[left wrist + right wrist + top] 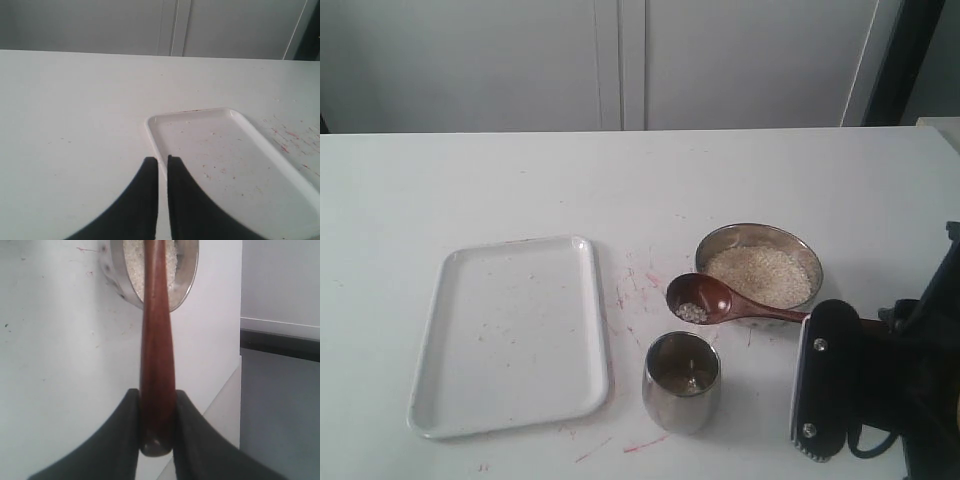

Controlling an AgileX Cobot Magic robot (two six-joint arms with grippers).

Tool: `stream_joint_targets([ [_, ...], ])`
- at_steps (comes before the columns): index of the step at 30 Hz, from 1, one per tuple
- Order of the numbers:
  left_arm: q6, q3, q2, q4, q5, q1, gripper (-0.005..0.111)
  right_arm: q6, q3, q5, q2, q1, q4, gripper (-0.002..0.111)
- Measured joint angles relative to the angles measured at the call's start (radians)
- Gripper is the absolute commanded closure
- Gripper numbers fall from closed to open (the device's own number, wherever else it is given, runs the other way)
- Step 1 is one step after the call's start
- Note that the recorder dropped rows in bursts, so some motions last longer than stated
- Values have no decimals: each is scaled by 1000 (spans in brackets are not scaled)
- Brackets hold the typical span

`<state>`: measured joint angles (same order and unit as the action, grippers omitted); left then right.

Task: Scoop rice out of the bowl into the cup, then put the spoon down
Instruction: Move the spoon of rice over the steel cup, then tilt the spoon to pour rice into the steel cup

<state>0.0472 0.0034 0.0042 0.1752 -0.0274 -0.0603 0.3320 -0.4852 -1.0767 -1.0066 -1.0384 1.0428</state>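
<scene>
Clamping the handle end of the spoon, your right gripper holds a small heap of rice between the bowl and the cup, so tipping it in and setting the spoon down remain.

1. The exterior view looks down from above the near side of the bench. It faces the back wall and takes in the tray, bowl, cup and spoon.
2. The left wrist view sits low behind the left hand and looks along the bench toward that wall. It shares the tray with the exterior view.
3. The right wrist view, rolled sideways, sits close behind the right hand and looks along the spoon handle to the bowl. It shares both with the exterior view.
</scene>
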Motion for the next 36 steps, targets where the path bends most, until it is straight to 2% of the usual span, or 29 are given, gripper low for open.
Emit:
stream_joint_targets([
  [17, 0, 0, 0, 0, 0, 0, 92, -10, 30, 29, 45, 0, 29, 108],
  [36, 0, 0, 0, 0, 0, 0, 92, -62, 30, -2, -85, 0, 78, 108],
])
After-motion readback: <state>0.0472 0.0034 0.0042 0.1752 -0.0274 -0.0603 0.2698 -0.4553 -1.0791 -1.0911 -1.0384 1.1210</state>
